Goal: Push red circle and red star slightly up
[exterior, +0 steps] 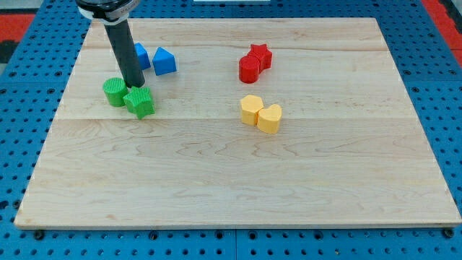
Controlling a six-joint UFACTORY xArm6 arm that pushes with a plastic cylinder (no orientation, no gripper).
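Note:
The red circle [249,70] and the red star [260,55] touch each other in the view's upper right of centre, the star just above and right of the circle. My tip [135,86] is far to their left. It stands between the green circle [114,92] and the green star [139,102], touching or nearly touching both.
A blue block [141,55] sits partly behind the rod, and a blue house-shaped block [164,61] is to its right. A yellow hexagon [250,109] and a yellow heart [270,118] touch below the red pair. The wooden board [231,180] lies on blue pegboard.

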